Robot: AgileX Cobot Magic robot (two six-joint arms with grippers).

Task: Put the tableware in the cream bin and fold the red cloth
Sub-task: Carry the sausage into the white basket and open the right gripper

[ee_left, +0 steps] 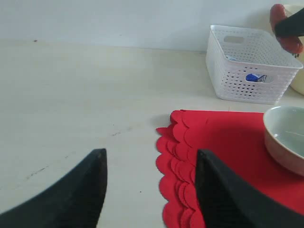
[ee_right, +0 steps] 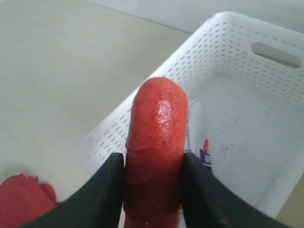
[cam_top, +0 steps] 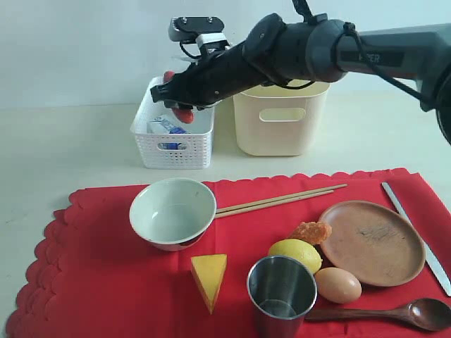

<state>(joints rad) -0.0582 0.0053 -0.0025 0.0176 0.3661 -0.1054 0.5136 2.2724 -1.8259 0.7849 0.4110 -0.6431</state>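
Note:
The red cloth (cam_top: 106,282) lies flat on the table with the pale bowl (cam_top: 173,211), chopsticks (cam_top: 282,199), brown plate (cam_top: 371,243), knife (cam_top: 416,236), steel cup (cam_top: 281,292) and dark spoon (cam_top: 394,313) on it. The cream bin (cam_top: 280,120) stands behind. My right gripper (ee_right: 153,159) is shut on a red sausage (ee_right: 156,137), held over the white perforated basket (ee_right: 247,95). My left gripper (ee_left: 151,153) is open and holds nothing, well above the bare table by the cloth's scalloped edge (ee_left: 175,156).
A lemon (cam_top: 294,253), an egg (cam_top: 337,284), a cheese wedge (cam_top: 209,278) and an orange food piece (cam_top: 310,232) also lie on the cloth. A carton (cam_top: 167,127) sits in the white basket (cam_top: 173,148). The right arm spans across in front of the cream bin.

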